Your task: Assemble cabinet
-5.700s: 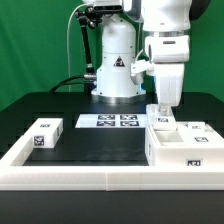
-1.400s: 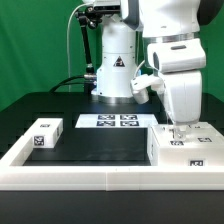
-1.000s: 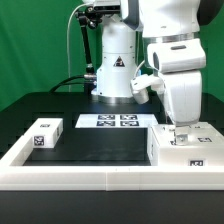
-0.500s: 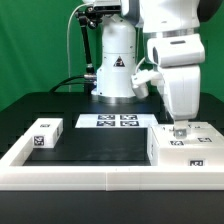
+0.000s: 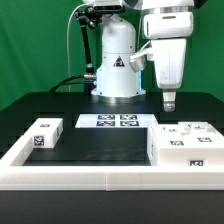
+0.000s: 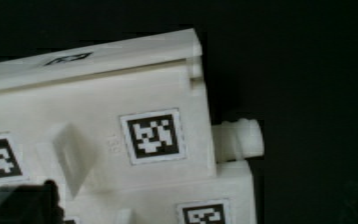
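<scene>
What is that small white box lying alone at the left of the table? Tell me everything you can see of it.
The small white block is a squat rectangular piece, plastic-looking, with square black-and-white tags on its visible faces. It lies flat on the black table at the exterior view's left, close beside the low white frame; contact there is unclear. Nothing else touches it.

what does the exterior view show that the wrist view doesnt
Only the exterior view: the arm with its pincer hanging empty above the cabinet pieces, the marker board, a small tagged block on the exterior view's left, and the white border frame. Only the wrist view: a close look at a round peg sticking out of a white piece's side. Both: the white tagged cabinet pieces.
</scene>
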Controlling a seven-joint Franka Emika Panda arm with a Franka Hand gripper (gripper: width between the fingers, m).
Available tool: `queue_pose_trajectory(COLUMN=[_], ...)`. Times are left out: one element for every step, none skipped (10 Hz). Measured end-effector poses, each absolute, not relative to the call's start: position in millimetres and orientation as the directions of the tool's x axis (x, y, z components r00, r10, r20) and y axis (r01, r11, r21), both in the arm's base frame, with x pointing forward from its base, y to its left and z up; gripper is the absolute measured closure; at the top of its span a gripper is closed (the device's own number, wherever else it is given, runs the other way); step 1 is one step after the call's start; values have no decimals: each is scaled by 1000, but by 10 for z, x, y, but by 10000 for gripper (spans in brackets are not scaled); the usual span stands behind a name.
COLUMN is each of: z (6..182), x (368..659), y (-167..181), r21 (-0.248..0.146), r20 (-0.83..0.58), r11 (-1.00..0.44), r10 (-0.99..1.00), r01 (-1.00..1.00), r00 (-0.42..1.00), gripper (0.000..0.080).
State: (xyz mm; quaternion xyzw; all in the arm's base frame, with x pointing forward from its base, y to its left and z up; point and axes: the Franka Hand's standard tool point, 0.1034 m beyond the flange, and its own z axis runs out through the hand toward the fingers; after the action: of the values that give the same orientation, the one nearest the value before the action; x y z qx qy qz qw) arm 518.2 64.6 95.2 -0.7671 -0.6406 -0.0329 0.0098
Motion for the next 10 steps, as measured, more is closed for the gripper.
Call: queue_pose_trajectory(z=[946, 945, 942, 941, 940, 940, 937, 911, 876, 840], x=[5187, 5187, 5185, 5184, 5183, 5183, 5186, 5163, 5129, 5110], y=[642, 640, 640, 642, 644, 645, 653, 682, 703, 712], r21=[26, 26, 24, 20, 16, 11, 13, 25, 21, 7], r20=[64, 64, 64, 66, 67, 68, 76, 105, 125, 129], r11=[-183, -184, -200, -259, -306, -373, -443, -571, -671, -737], r10=[981, 981, 978, 964, 950, 926, 894, 818, 737, 670], r01=[983, 983, 980, 966, 952, 928, 896, 821, 741, 675], r00=[182, 182, 198, 257, 305, 371, 441, 566, 664, 731], gripper=[3, 3, 3, 3, 3, 3, 3, 3, 3, 3])
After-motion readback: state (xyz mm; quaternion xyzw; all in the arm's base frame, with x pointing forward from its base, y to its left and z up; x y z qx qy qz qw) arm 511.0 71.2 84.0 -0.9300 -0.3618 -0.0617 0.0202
